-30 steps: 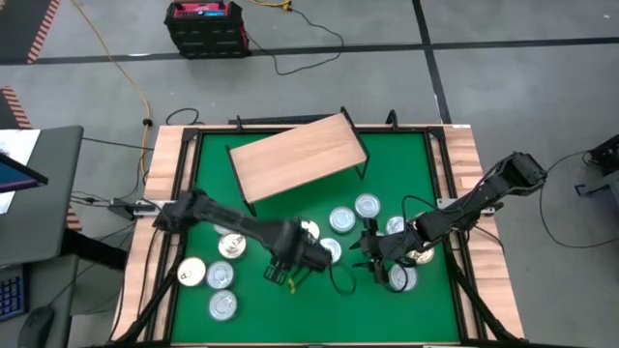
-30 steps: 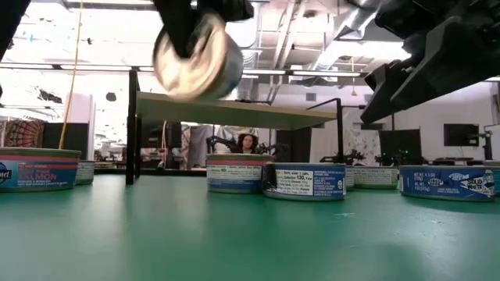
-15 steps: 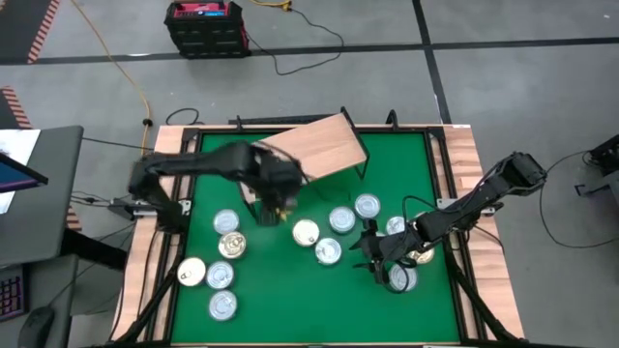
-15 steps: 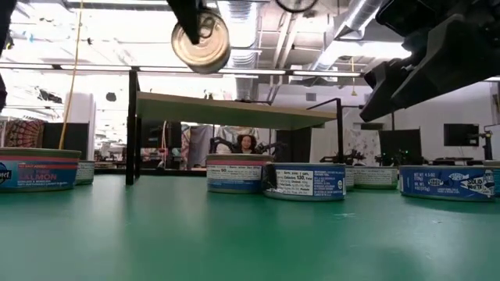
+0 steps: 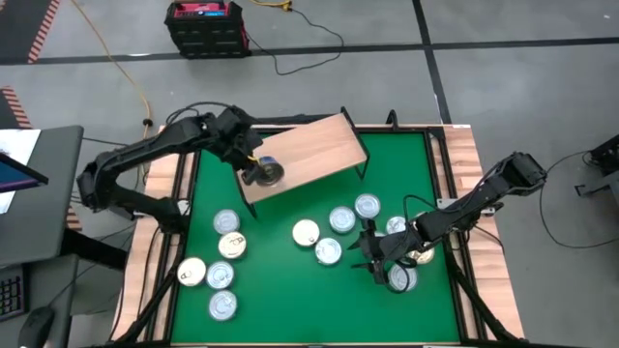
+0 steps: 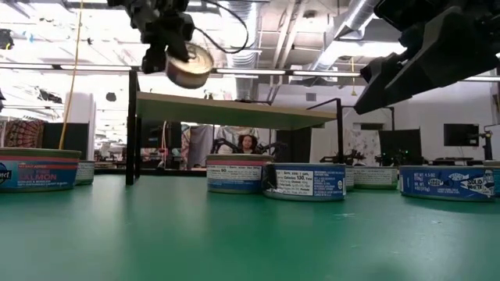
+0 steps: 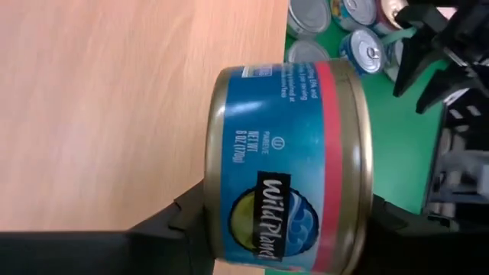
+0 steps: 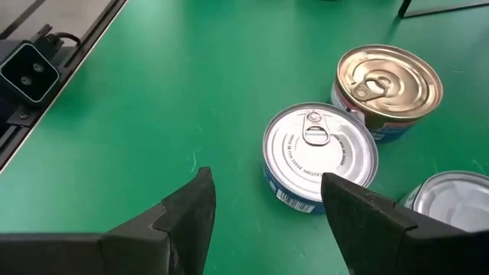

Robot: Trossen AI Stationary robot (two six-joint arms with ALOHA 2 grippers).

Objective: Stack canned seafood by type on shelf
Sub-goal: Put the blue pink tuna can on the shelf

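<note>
Left hand (image 5: 259, 171) grips a can (image 7: 290, 164) above the shelf (image 5: 309, 150).

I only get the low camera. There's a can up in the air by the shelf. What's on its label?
Observer: The left gripper grips that round gold-rimmed tin. Its label is blue with a red band and reads "Wild Planet".
Operator: Is it above the shelf?
Observer: Yes, over the left end of the light-wood shelf board.
Operator: And the other arm?
Observer: The right gripper hangs open over the green table, facing a silver-lidded tin.
</note>
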